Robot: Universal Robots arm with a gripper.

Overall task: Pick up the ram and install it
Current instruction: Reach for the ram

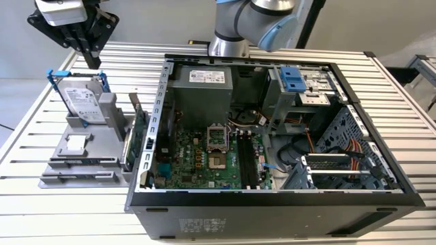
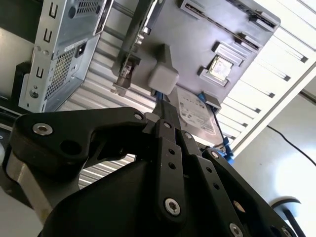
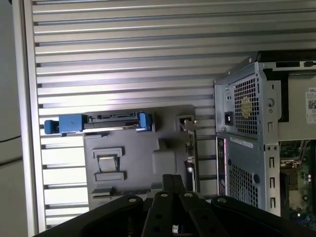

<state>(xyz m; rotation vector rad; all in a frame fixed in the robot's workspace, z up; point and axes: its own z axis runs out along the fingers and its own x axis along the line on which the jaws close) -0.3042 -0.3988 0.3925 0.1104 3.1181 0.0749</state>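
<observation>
Altogether there is one arm (image 1: pixel 253 14), one gripper (image 1: pixel 93 62), one open computer case (image 1: pixel 272 214), one grey holder (image 1: pixel 102 152) and one slatted metal table (image 1: pixel 41 214) beneath them all. The grey holder lies on the table, just at the exterior view's left of the computer case. It carries one hard drive (image 1: pixel 85 102) standing on edge in a blue caddy (image 1: pixel 52 76), one square silver chip (image 2: pixel 219 67) in a pocket, and one broad expansion card (image 1: pixel 138 133) upright on the side nearest the case. At the end of the holder closest to the exterior camera are two slotted rails (image 1: pixel 61 179), one behind the other. The ram (image 1: pixel 81 163) stands on edge in the rail further back and shows as a long, thin, dark green strip. Its chips cannot be made out. A second strip (image 1: pixel 76 175) of like look sits in the front rail, but I cannot tell whether it is another stick. The gripper hangs above the holder's far end, near the hard drive and well apart from the ram. In the second wrist view the gripper (image 2: pixel 163 106) has its fingers pressed together with nothing between them.
</observation>
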